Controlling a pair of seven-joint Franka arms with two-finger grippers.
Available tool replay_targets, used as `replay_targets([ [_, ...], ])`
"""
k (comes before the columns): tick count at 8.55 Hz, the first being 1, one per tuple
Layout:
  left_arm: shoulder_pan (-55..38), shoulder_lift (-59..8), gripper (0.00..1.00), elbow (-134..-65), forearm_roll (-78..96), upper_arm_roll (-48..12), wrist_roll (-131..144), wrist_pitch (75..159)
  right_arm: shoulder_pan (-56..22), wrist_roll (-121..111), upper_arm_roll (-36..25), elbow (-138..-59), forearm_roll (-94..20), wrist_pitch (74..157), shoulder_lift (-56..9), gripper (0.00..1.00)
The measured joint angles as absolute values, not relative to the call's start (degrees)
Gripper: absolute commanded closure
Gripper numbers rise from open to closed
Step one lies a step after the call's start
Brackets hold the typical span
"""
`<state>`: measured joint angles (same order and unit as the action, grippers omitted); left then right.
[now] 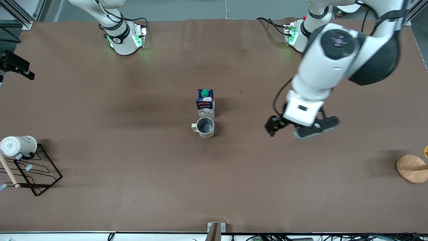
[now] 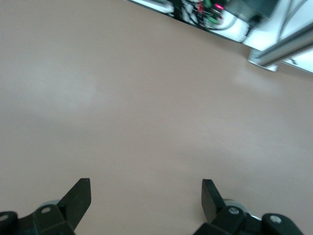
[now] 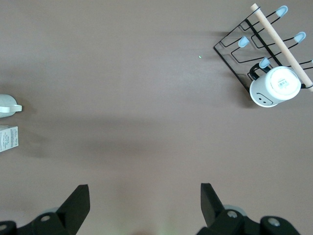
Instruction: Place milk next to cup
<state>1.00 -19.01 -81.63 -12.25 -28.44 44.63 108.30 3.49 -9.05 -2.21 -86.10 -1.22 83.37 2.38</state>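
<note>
The milk (image 1: 205, 103) stands upright near the table's middle, blue and white with a green cap. The grey-beige cup (image 1: 204, 127) stands right beside it, nearer to the front camera, handle toward the right arm's end. My left gripper (image 1: 300, 129) is open and empty, over bare table toward the left arm's end, apart from both. Its wrist view shows only bare table between the open fingers (image 2: 145, 196). My right gripper (image 3: 144, 196) is open and empty, partly in the front view. Its wrist view shows the cup's edge (image 3: 7, 105) and the milk's edge (image 3: 8, 138).
A black wire rack (image 1: 36, 174) with a larger white mug (image 1: 18, 145) on it stands at the right arm's end, also in the right wrist view (image 3: 275, 86). A round wooden stand base (image 1: 413, 168) sits at the left arm's end.
</note>
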Motion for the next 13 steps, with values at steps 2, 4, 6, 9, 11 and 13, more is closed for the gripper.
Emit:
replay_targets([
  [2,1.6,-15.4,0.00,-81.7,-7.9,-21.1,32.1,105.5,3.5,-9.0,-2.2,-86.1,-1.2,83.4,2.4,0.00],
  [4,-3.9,-10.3,0.00,-83.1,-2.5,-6.9,15.0,101.8,3.5,-9.0,-2.2,-86.1,-1.2,83.5,2.4,0.00],
  [6,-5.5,-3.7,0.00,-87.0,0.7,2.4,1.2,98.4,3.5,-9.0,-2.2,-86.1,-1.2,83.5,2.4,0.00],
  [9,-5.5,4.7,0.00,-94.8,1.1,4.0,-1.0,97.9,3.5,-9.0,-2.2,-86.1,-1.2,83.6,2.4,0.00],
  [11,-5.8,4.7,0.00,-95.2,1.1,3.9,-1.0,98.1,3.5,-9.0,-2.2,-86.1,-1.2,83.6,2.4,0.00],
  [13,-6.0,4.3,0.00,-95.1,1.1,3.7,-1.0,96.6,3.5,-9.0,-2.2,-86.1,-1.2,83.6,2.4,0.00],
])
